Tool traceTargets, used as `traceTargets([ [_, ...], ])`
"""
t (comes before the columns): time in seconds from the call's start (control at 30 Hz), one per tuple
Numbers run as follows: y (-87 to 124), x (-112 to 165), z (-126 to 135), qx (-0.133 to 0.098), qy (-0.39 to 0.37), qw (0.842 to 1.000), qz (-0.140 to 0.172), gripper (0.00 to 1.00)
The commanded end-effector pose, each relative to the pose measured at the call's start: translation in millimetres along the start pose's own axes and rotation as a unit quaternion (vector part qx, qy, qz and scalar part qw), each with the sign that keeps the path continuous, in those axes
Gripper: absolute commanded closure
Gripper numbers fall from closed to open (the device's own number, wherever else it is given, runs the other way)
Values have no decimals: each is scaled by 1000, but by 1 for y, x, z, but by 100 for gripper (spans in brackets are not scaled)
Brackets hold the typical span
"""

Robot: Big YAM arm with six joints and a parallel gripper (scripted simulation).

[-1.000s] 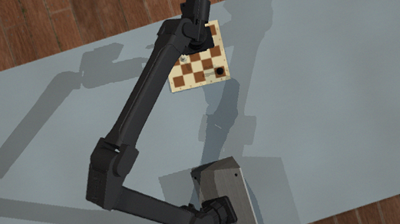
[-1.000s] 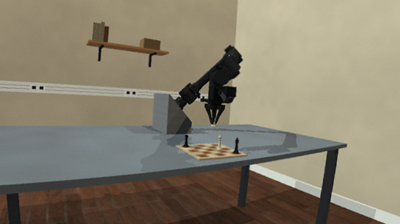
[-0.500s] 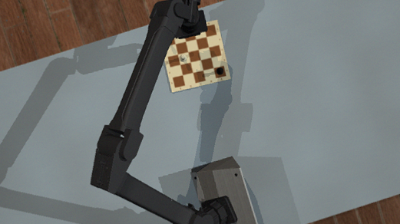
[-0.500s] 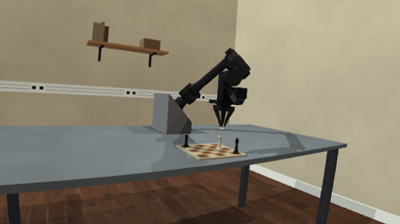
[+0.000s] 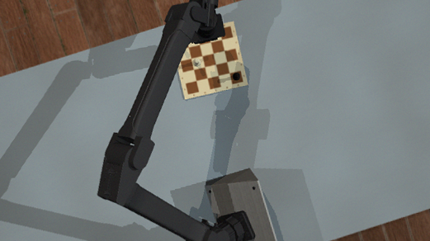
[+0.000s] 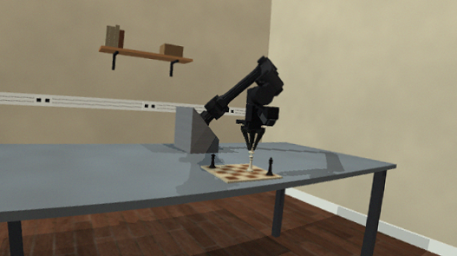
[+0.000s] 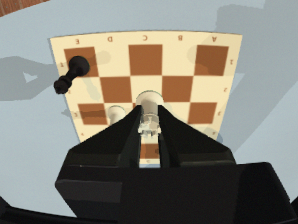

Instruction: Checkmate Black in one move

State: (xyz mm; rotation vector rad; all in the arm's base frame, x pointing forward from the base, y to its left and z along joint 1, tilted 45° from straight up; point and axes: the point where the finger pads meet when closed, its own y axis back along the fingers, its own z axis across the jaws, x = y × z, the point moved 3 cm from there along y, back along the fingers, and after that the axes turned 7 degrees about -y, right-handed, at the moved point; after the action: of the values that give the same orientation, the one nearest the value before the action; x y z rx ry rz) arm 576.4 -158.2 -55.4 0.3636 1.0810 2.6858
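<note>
A white chess piece (image 7: 149, 111) is held upright by its head between the closed fingers of the gripper (image 7: 149, 121), its long axis hanging straight down over the chessboard's (image 7: 220, 83) far rank, base seemingly at the square.

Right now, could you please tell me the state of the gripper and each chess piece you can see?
Gripper: shut on the white piece.
White piece: upright, gripped at its top.
Second white piece: upright on the board.
Black piece: upright on a corner square.
</note>
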Motion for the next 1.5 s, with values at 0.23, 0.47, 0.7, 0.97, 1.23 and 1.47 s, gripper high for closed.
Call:
traceTargets([
  [0.23, -55, -2, 7, 1, 3, 1000, 5, 100],
  [0.47, -73, -7, 15, 2, 11, 1000, -3, 100],
  [0.7, -70, -10, 25, 2, 20, 1000, -11, 100],
  [0.97, -76, -9, 18, 2, 16, 1000, -7, 100],
  [1.23, -76, -9, 18, 2, 16, 1000, -7, 100],
  [1.47, -76, -9, 18, 2, 16, 1000, -7, 100],
])
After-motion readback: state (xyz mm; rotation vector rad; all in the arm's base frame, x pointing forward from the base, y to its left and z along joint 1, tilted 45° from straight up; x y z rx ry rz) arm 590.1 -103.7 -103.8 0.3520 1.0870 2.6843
